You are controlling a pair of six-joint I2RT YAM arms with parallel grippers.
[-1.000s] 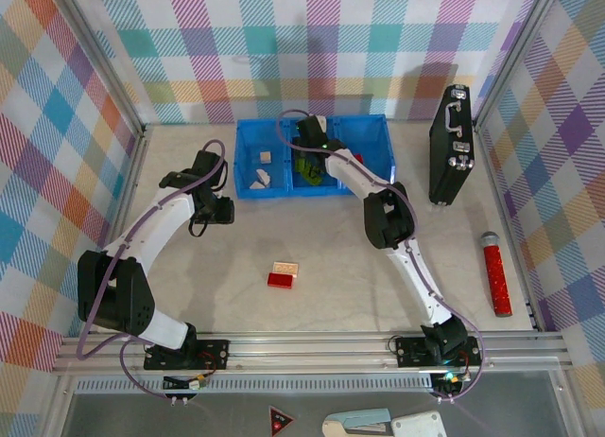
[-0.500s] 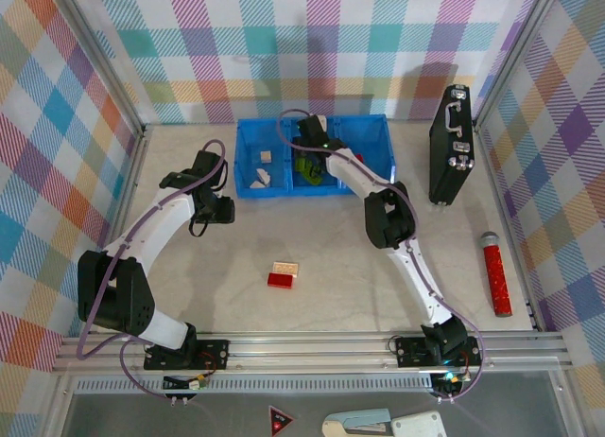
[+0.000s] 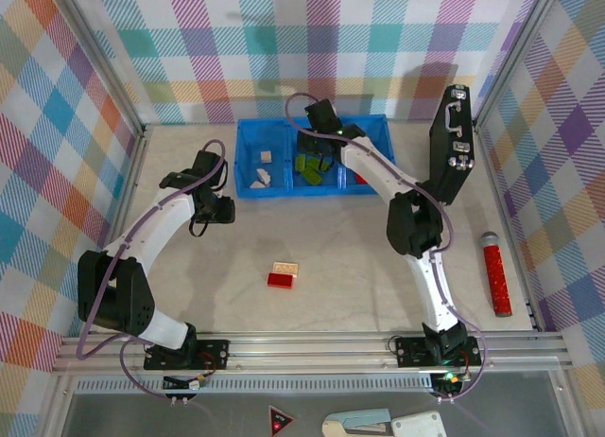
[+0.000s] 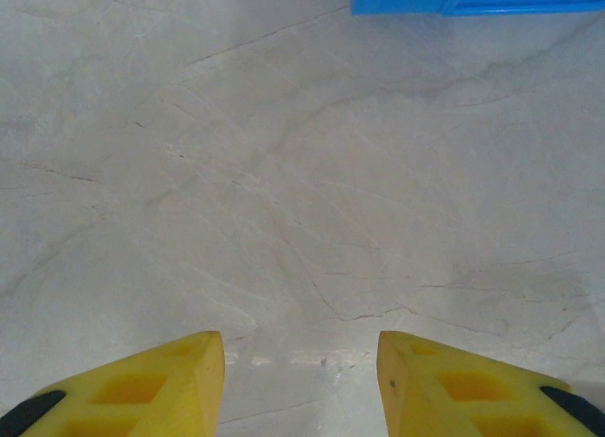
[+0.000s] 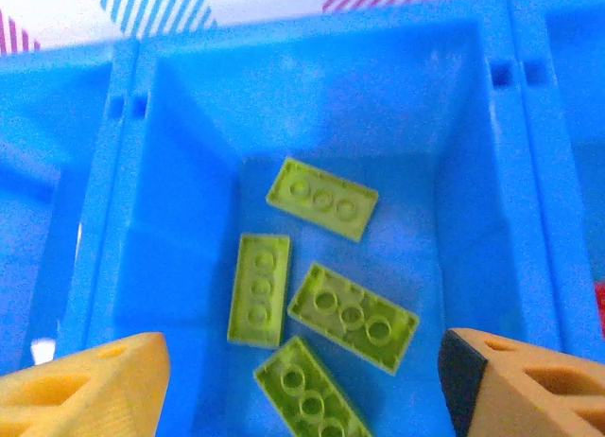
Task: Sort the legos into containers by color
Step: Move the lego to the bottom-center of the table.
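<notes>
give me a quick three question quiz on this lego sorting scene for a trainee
1. How many lime green studded plastic bricks lie in the middle compartment of the bright blue plastic tray?
2. True or false: the right gripper has its jaws shut on a brick.
3. Which bricks lie on the pale marbled table, outside the tray? A) two lime green B) one small red brick and one cream brick C) three cream

Key: 1 four; 2 false; 3 B
</notes>
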